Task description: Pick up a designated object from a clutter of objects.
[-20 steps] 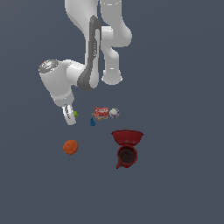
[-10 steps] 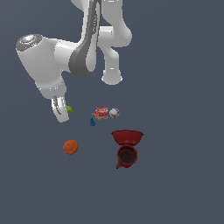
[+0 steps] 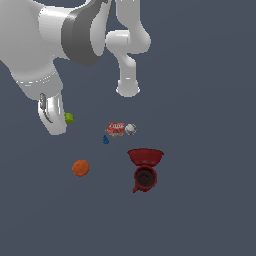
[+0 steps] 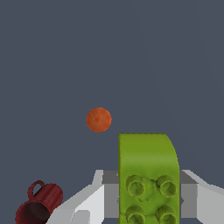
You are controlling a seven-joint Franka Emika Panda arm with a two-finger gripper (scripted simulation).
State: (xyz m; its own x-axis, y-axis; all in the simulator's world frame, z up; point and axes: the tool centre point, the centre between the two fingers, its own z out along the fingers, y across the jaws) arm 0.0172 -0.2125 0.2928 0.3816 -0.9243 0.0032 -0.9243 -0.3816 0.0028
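The lime-green blocky piece sits clamped between my gripper's fingers and is raised above the floor at the exterior view's left. In the wrist view it fills the foreground as a studded green brick between the two grey fingers. My gripper is shut on it. On the floor lie the orange ball, the blue drop-shaped piece, the red box and the grey-white ball. The orange ball also shows in the wrist view.
A dark red bowl and a dark red mug lie at the exterior view's right of the ball; the mug stands upright in the wrist view. The arm's base stands behind the clutter.
The arm has risen and swung toward the exterior view's left, carrying the green piece up and away from the blue piece and the red box. The other objects have not moved.
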